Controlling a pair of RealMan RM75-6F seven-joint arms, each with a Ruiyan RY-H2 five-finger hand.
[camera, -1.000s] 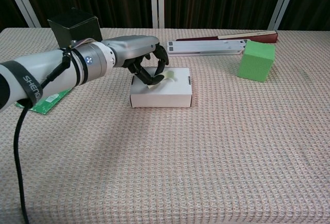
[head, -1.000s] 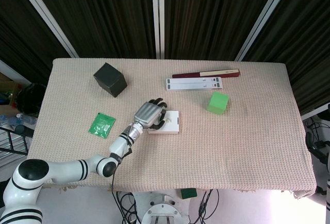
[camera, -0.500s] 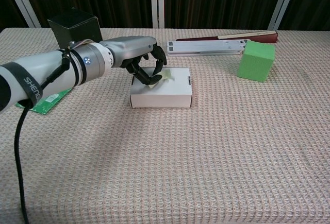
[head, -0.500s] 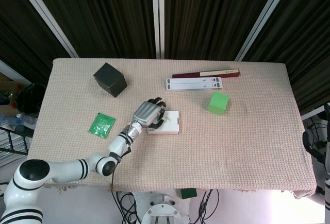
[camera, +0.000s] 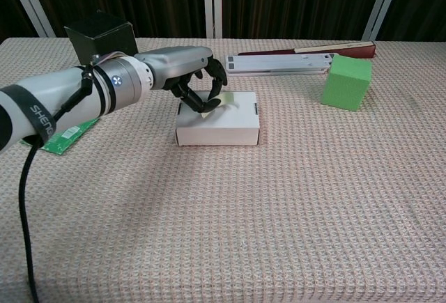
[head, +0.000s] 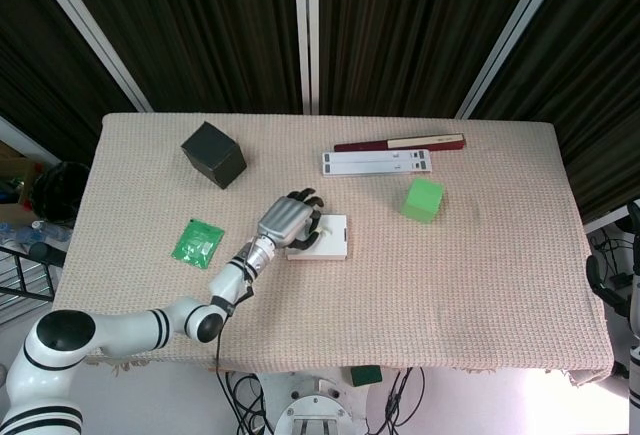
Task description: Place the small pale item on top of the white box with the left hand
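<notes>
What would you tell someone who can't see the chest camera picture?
The robot's left hand holds a small pale item just over the top of a white box on a beige woven table. A green cube sits to the right, and a black box stands behind the arm.

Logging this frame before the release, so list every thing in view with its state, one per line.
left hand: over the white box, fingers curled around the small pale item
small pale item: held in the fingers, just above the box top
white box: closed, flat on the table
black cube: resting on the table
green cube: resting on the table
green packet: lying flat
right hand: at the right edge of the head view
</notes>
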